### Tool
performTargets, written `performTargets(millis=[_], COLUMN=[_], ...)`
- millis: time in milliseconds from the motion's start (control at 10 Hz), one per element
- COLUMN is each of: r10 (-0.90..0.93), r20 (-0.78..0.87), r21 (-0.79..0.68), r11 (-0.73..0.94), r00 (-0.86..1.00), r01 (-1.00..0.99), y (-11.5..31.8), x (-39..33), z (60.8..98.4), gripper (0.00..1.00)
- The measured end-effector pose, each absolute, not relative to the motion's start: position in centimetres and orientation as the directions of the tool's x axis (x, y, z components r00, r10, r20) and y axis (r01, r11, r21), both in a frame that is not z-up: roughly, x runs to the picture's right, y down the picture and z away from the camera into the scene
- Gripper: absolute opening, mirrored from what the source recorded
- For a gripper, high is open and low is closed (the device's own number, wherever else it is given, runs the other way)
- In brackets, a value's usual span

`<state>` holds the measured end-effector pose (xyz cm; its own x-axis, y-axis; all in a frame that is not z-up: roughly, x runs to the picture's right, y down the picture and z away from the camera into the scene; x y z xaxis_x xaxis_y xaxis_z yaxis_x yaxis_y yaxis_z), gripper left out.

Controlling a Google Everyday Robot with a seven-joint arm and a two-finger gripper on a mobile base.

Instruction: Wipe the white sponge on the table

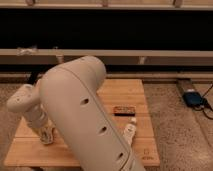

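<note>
Mid-wipe, I judge: my gripper [47,136], fingers together, sits low on the near-left of the table [122,92], white sponge not in view; next needs a flat sideways stroke.

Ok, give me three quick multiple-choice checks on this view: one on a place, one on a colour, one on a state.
1. Where is the gripper?
A. low over the table's left part
B. beyond its far edge
C. past its right edge

2. What colour is the device on the floor at right?
A. red
B. blue
C. yellow

3. How is the white bottle?
A. standing upright
B. lying on the table
C. held in the gripper

Key:
1 A, it is shut, down near the left edge.
2 B, its casing reads blue.
3 B, it lies lengthwise right of the arm.
</note>
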<state>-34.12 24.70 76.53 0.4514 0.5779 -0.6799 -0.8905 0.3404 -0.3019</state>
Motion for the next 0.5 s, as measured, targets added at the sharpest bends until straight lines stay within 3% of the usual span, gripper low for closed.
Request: performTargets(millis=[500], r10=[0.545], r20=[-0.691], r21=[-0.302], r11=[0.378], r00=[0.474], r01=[-0.875], y=[26.8], x=[-33.8], z=[75.3], gripper=[0.0])
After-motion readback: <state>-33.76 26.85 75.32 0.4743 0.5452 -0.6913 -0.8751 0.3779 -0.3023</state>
